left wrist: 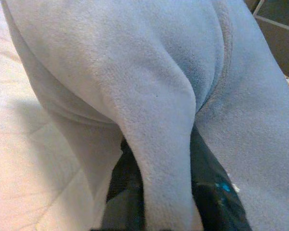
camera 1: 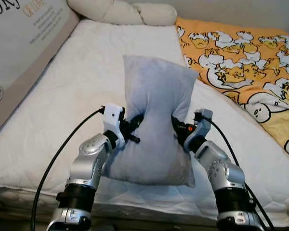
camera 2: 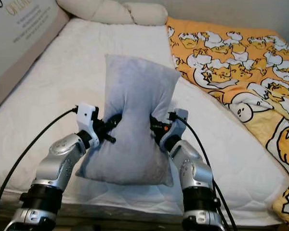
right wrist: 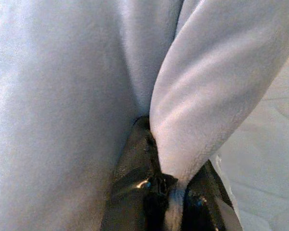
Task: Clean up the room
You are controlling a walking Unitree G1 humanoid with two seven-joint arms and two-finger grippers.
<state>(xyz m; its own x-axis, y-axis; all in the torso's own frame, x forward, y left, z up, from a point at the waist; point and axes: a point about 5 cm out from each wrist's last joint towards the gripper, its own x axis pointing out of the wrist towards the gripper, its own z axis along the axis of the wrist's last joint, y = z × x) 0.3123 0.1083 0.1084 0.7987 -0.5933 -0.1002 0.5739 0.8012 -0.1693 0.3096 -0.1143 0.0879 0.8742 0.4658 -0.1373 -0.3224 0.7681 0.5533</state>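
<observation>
A pale grey-blue pillow (camera 1: pixel 154 115) hangs upright over the near part of the white mattress (camera 1: pixel 82 82), pinched in at its middle from both sides. My left gripper (camera 1: pixel 135 126) is shut on a fold of the pillow's left edge. On the opposite edge my right gripper (camera 1: pixel 176 126) is shut on another fold. In the left wrist view a ridge of pillow fabric (left wrist: pixel 159 144) runs between the black fingers (left wrist: pixel 123 192). The right wrist view has the same: a pillow fold (right wrist: pixel 202 96) clamped between dark fingers (right wrist: pixel 135 187).
An orange blanket with cartoon prints (camera 1: pixel 250 62) covers the bed's right side. A cream knotted cushion (camera 1: pixel 125 12) lies at the head of the bed. A printed board (camera 1: pixel 24 33) leans along the left edge. The mattress's front edge (camera 1: pixel 149 204) is just below my arms.
</observation>
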